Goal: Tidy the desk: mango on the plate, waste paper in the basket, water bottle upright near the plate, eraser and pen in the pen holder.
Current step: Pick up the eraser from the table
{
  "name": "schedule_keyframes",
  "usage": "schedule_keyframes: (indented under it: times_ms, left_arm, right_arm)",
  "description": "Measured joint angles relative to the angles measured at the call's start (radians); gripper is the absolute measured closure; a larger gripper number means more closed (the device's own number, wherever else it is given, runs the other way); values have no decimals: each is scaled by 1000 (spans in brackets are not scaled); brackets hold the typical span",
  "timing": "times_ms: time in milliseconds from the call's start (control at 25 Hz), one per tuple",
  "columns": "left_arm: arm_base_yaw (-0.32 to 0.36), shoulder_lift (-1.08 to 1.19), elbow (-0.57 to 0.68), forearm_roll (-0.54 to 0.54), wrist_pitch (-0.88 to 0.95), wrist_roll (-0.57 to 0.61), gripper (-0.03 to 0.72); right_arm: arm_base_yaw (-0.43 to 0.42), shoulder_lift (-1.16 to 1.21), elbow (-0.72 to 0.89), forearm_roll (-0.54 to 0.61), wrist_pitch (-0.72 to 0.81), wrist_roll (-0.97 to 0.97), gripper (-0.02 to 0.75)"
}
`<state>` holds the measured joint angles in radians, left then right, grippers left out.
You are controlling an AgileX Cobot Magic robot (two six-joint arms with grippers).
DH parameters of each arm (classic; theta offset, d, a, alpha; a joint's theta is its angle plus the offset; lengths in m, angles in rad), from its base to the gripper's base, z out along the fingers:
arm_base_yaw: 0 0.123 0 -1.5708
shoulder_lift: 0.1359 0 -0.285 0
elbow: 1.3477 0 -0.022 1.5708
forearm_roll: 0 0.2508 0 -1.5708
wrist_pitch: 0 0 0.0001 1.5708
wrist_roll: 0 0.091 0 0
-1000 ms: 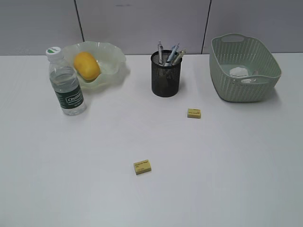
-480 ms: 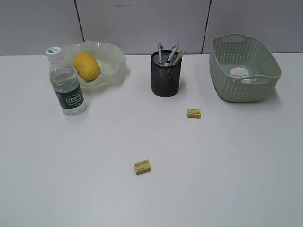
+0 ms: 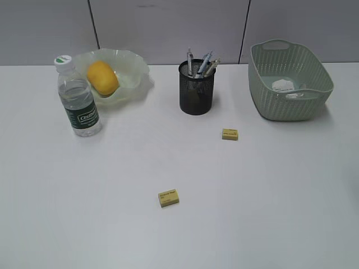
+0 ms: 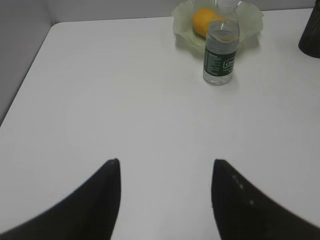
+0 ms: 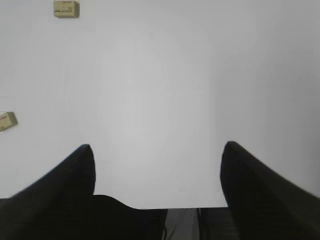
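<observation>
— Scanning from the left, what do you have on the plain white desk?

— You have the clear plastic water bottle with its white cap standing upright, just beside the translucent pale green ruffled plate, and the smooth yellow-orange mango lies in that plate. Next comes the black wire-mesh pen holder with several pens standing in it. Two small yellow erasers lie loose: the nearer eraser towards the front, the farther eraser between holder and tub. The pale green woven-pattern basket holds the crumpled white waste paper.

— And your claws?

— Your left gripper stands parted over bare desk with nothing between its fingers. Your right gripper is spread wide and empty too; both erasers show at the left edge of its view.

— So the step?

— Likely the erasers. Bring the right gripper across, square the fingers to an eraser's long sides, come down low so the flat block doesn't skid, and release above the holder's mouth clear of the pens.
</observation>
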<state>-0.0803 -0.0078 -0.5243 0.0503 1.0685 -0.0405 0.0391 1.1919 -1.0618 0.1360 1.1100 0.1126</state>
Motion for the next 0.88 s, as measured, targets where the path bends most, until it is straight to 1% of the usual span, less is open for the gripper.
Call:
schedule_keyframes:
  times_ms: [40, 240, 400, 680, 880]
  left_arm:
    - [0, 0, 0, 0, 0, 0, 250]
    - [0, 0, 0, 0, 0, 0, 251]
    - [0, 0, 0, 0, 0, 0, 253]
    - [0, 0, 0, 0, 0, 0, 253]
    - [0, 0, 0, 0, 0, 0, 253]
  right_arm:
    - [22, 32, -27, -4, -1, 23, 125]
    - [185, 241, -163, -52, -28, 159, 124]
    - [269, 413, -277, -64, -51, 212, 125]
    - [358, 662, -459, -68, -73, 236, 135]
    - [369, 809, -568, -70, -77, 247, 142]
